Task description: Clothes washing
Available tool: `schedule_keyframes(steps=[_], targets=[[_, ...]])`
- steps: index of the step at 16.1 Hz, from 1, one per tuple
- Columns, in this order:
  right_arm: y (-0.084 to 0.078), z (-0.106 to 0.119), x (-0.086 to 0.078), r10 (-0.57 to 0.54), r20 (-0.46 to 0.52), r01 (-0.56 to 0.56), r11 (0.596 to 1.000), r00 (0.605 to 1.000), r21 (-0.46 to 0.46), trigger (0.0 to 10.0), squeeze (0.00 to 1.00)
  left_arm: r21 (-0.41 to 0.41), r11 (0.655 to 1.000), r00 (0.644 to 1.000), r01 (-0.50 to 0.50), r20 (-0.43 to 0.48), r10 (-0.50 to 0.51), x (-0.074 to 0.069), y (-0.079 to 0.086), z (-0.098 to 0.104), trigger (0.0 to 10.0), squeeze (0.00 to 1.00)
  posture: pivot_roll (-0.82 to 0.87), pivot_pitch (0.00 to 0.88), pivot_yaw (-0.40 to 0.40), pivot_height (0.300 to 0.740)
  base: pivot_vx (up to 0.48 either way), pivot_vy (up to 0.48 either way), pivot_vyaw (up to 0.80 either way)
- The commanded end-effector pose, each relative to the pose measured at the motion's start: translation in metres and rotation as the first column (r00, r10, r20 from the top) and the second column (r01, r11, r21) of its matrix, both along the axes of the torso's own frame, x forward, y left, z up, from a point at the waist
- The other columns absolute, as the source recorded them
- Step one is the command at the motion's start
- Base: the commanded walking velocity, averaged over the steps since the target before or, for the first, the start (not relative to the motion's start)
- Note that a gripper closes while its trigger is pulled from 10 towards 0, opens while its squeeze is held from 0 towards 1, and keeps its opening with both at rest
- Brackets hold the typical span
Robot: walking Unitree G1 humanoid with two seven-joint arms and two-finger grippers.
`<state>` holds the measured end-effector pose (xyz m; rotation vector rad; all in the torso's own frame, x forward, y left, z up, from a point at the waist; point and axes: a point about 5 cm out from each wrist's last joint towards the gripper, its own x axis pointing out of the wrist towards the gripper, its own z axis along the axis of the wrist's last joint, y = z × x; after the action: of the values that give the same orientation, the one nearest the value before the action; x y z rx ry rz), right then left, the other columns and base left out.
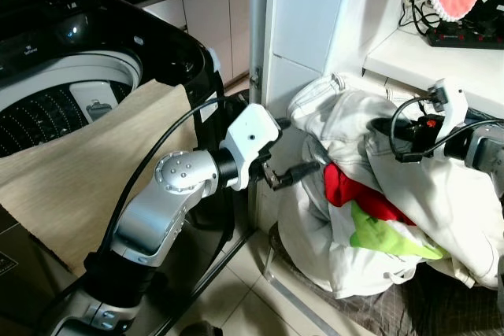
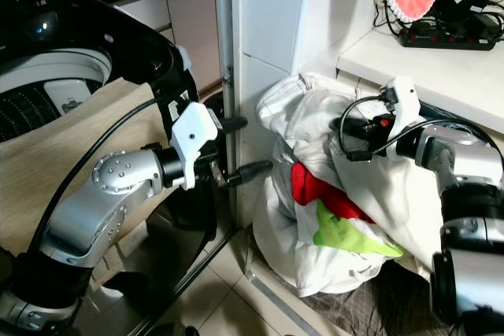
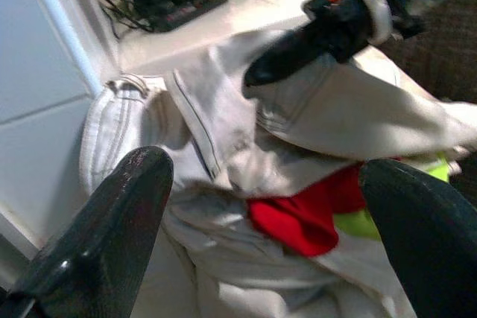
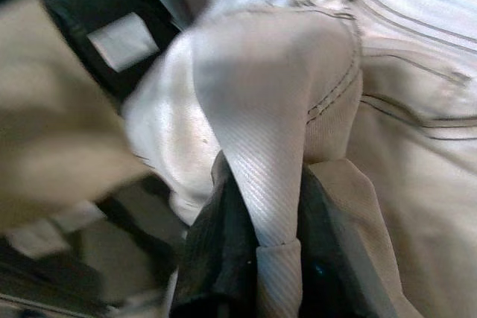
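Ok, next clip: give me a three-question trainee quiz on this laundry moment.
1. True or false: the right gripper is shut on the white garment.
2. Which gripper is open, short of the pile? A left B right
3. Fill in: a tan cloth hangs over the rim of the ____.

Key: 1 true; 2 A; 3 washer.

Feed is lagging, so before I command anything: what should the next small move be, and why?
Probably lift the right gripper up and toward the washer drum: its fingers already pinch a fold of the white garment, while the left gripper hangs open short of the pile.
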<state>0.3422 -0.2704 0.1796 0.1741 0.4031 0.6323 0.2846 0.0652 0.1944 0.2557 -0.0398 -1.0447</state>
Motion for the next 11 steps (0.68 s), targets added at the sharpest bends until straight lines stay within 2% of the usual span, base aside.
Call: schedule_keyframes(steps=[1, 2, 3, 4, 6, 9, 11], targets=[[0.006, 0.017, 0.0, 0.032, 0.069, -0.037, 0.997, 0.997, 0.073, 0.0, 0.0, -0.006, 1.0, 0.999, -0.025, 0.036, 0.025, 0.004, 0.001, 0.006, 10.0, 0.0, -0.07, 0.0, 0.028, 0.74, 0.0, 0.0, 0.0], [0.013, 0.039, -0.005, 0.058, 0.15, -0.086, 0.979, 0.987, 0.186, 0.0, 0.0, -0.061, 0.997, 0.998, -0.055, 0.041, 0.058, 0.008, 0.001, 0.013, 10.0, 0.0, -0.07, 0.0, 0.026, 0.74, 0.0, 0.0, 0.0], [0.015, 0.047, -0.006, 0.07, 0.177, -0.107, 0.971, 0.982, 0.214, 0.0, 0.0, -0.085, 0.994, 0.997, -0.063, 0.04, 0.067, 0.01, 0.0, 0.016, 10.0, 0.11, -0.07, 0.0, 0.026, 0.74, 0.0, 0.0, 0.0], [0.02, 0.058, -0.01, 0.09, 0.215, -0.141, 0.961, 0.972, 0.237, 0.0, 0.0, -0.125, 0.99, 0.996, -0.07, 0.041, 0.076, 0.012, -0.001, 0.022, 10.0, 1.0, -0.07, 0.0, 0.026, 0.74, 0.0, 0.0, 0.0], [0.035, 0.08, -0.019, 0.136, 0.289, -0.214, 0.942, 0.948, 0.259, 0.0, 0.0, -0.188, 0.981, 0.996, -0.054, 0.066, 0.067, 0.015, -0.009, 0.034, 10.0, 1.0, -0.07, 0.0, 0.025, 0.74, 0.0, 0.0, 0.0], [0.045, 0.094, -0.027, 0.158, 0.327, -0.255, 0.925, 0.932, 0.281, 0.0, 0.0, -0.193, 0.981, 0.996, -0.029, 0.078, 0.045, 0.016, -0.02, 0.037, 10.0, 1.0, -0.07, 0.0, 0.027, 0.74, 0.0, 0.0, 0.0], [0.054, 0.103, -0.034, 0.195, 0.356, -0.306, 0.908, 0.914, 0.287, 0.0, 0.0, -0.225, 0.974, 0.996, -0.011, 0.087, 0.031, 0.017, -0.03, 0.043, 10.0, 1.0, -0.07, 0.0, 0.029, 0.74, 0.0, 0.0, 0.0]])
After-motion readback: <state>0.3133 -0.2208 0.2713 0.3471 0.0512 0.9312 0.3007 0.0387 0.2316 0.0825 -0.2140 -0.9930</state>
